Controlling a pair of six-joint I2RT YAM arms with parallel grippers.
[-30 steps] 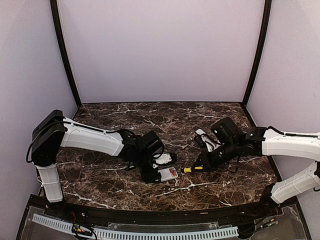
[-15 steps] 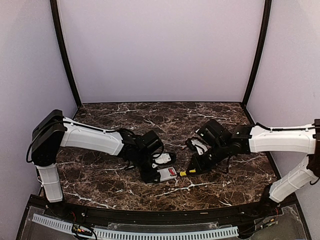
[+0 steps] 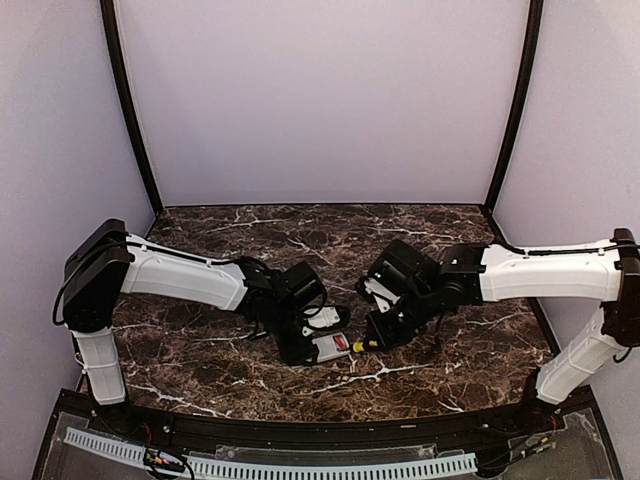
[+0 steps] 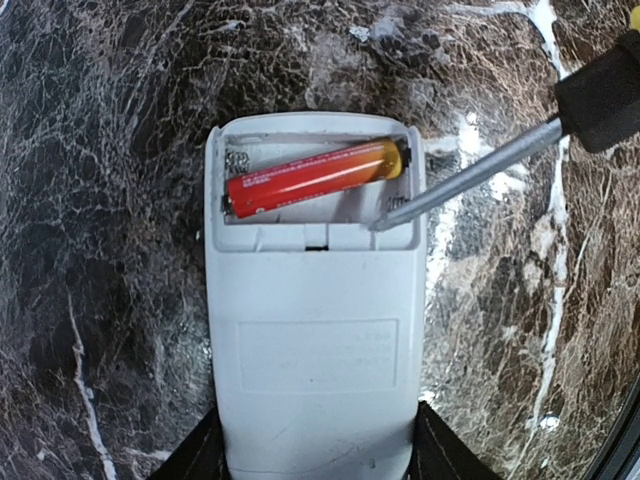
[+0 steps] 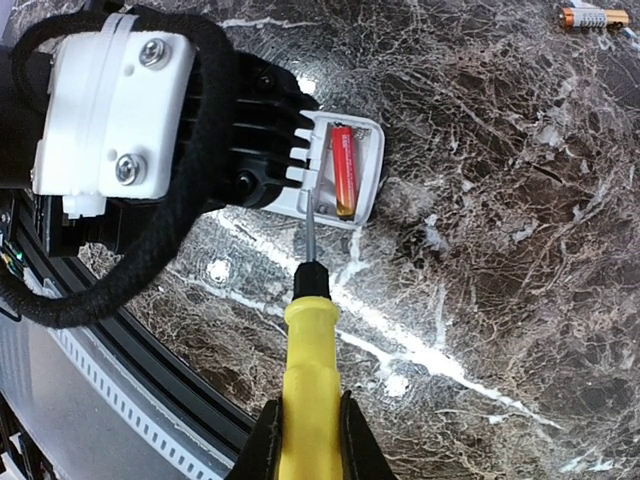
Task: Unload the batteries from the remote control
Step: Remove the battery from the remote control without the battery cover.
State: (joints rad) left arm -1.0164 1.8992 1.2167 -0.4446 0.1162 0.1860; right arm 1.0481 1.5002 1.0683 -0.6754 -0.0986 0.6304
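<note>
Near edge of the table (image 5: pixel 500 260), abt mid-width: our left gripper (image 4: pixel 317 445) clamps the remote (image 4: pixel 315 340) by its tail end, back side up, cover off. Our right gripper (image 5: pixel 312 440) is clenched on the yellow handle of the screwdriver (image 5: pixel 310 370), w/ the blade reaching into the remote's open bay (image 4: pixel 300 212).

Risks as we see them:
- The tip sits in the inner slot beside the gold-capped end of the battery (image 4: pixel 312 178), not under it. A pry from here could skid on the plastic & gouge the wall w/o lifting anything.
- Too sharp a lever and the cell may pop out & roll off toward the edge.
- We grip only the remote's tail, so a hard push could twist it in the jaws.

The bay has two slots. One red battery lies aslant across both, w/ a spring coil showing at one end. The inner slot holds the battery's red end & the tip. Farther back on the table, well apart from the remote, a loose cell (image 5: pixel 592 17) lies on its side.
</note>
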